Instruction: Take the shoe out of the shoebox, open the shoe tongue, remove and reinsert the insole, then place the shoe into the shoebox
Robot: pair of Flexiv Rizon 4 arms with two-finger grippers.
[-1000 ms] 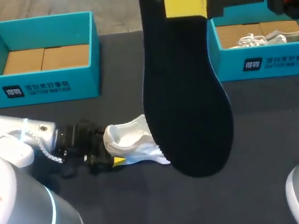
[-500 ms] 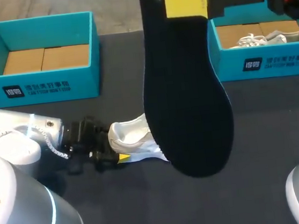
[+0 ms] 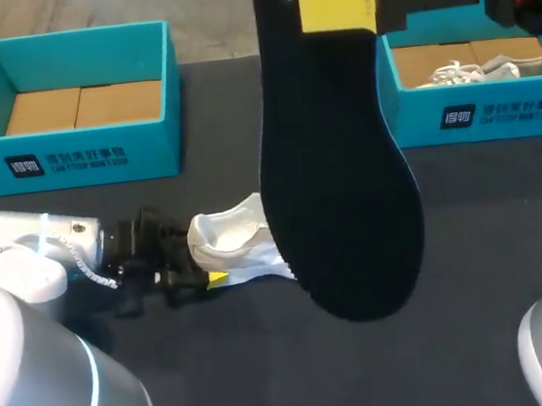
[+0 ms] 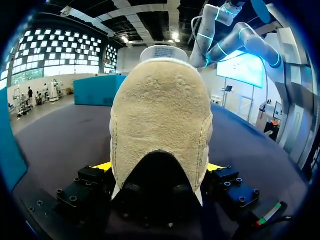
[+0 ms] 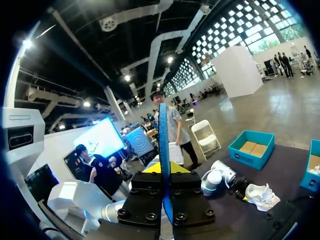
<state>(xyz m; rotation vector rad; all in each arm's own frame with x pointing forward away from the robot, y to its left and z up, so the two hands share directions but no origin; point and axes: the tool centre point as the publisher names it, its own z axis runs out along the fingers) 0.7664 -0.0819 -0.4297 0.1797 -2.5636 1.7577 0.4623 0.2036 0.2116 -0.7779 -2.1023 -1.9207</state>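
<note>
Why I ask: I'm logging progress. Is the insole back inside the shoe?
No, the right gripper holds the dark insole up in the air, clear of the white shoe lying on the table.

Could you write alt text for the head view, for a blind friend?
A black insole, held up by the right gripper, fills the middle of the view. Beneath it the left gripper grips a white shoe on the table, with two teal shoeboxes beyond.
</note>
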